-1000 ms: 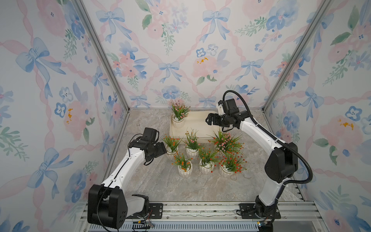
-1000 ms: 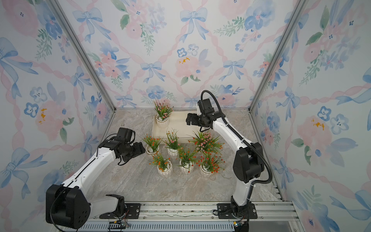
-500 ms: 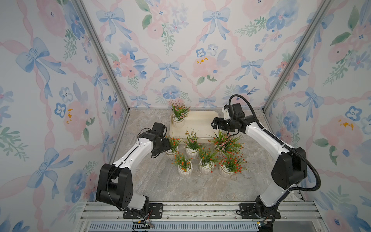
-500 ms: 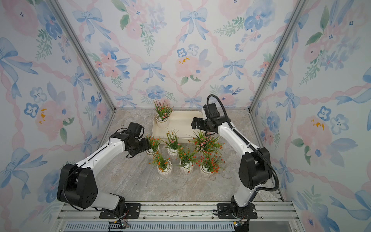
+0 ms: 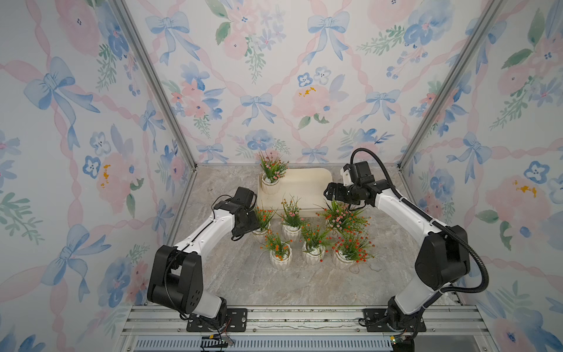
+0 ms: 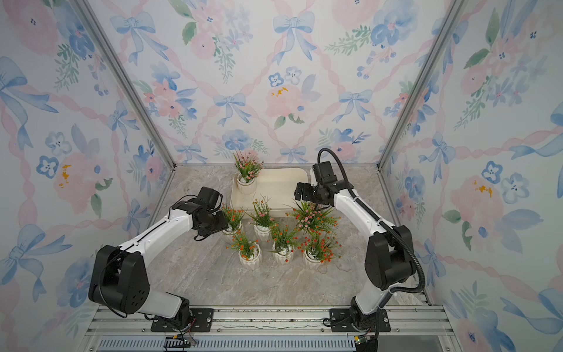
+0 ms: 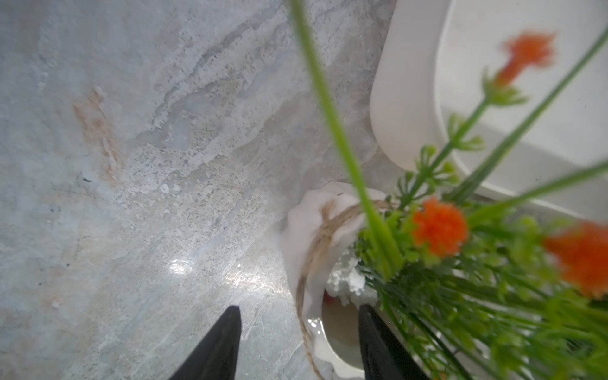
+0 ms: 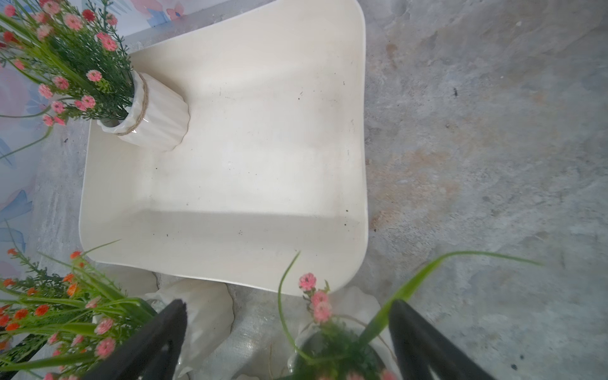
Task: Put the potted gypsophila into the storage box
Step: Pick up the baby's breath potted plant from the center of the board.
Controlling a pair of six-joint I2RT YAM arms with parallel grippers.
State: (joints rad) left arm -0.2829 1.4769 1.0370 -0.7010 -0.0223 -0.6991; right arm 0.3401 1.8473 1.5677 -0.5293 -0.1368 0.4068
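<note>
In a top view, one white ribbed pot of pink gypsophila (image 5: pixel 269 186) stands in the shallow cream plastic storage box (image 5: pixel 304 189); in the left wrist view, the left claw (image 7: pixel 297 309), part-spread, straddles the rim of an orange-flowered pot (image 7: pixel 304 233), apparently to pinch its wall; in the right wrist view, the right claw (image 8: pixel 288 304) gapes wide above a pink-flowered pot (image 8: pixel 329 358), the box just ahead of its tips.

Seven potted gypsophila (image 5: pixel 281 261) show in both top views: three with pink blossoms, four with orange or red. There is one storage box (image 5: pixel 307 186), holding one pot at its ten o'clock corner. Two robot arms (image 5: pixel 207 231) are present.
</note>
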